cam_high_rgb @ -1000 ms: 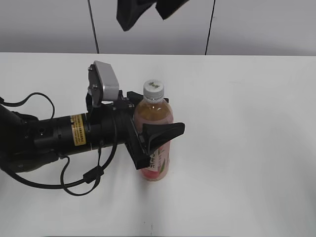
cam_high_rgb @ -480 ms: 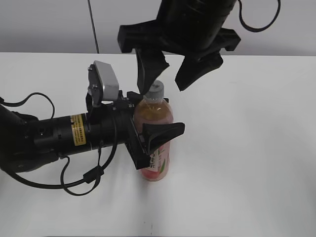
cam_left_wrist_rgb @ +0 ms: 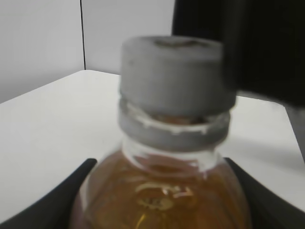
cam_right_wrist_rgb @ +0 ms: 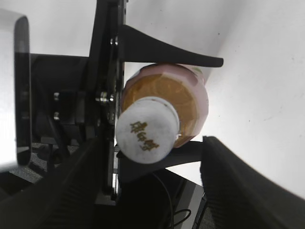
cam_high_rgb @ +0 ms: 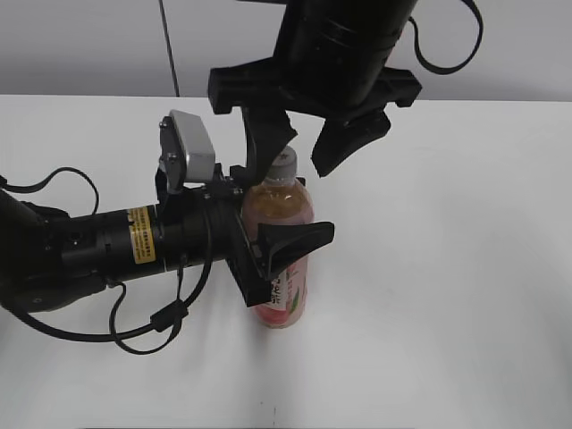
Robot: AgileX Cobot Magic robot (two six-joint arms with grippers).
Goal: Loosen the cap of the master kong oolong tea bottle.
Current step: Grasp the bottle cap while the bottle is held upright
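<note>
The oolong tea bottle (cam_high_rgb: 282,259) stands upright on the white table, amber tea inside, pink label low down. My left gripper (cam_high_rgb: 268,246) is shut on its body from the left. In the left wrist view the bottle shoulder (cam_left_wrist_rgb: 159,200) fills the space between the black fingers. The white cap (cam_high_rgb: 283,163) shows close up in the left wrist view (cam_left_wrist_rgb: 171,76) and from above, with its dark mark, in the right wrist view (cam_right_wrist_rgb: 145,130). My right gripper (cam_high_rgb: 299,147) hangs open just above the cap, one finger on each side, apart from it; it also shows in its own view (cam_right_wrist_rgb: 150,186).
The white table (cam_high_rgb: 447,268) stretches to the right and front of the bottle. A grey wall with dark seams stands behind the table's far edge (cam_high_rgb: 500,98). The left arm (cam_high_rgb: 98,250) lies across the table's left side.
The right gripper came down from the top of the view to hang around the cap, and has dropped slightly lower over the last half second. The left gripper and bottle have not moved.
</note>
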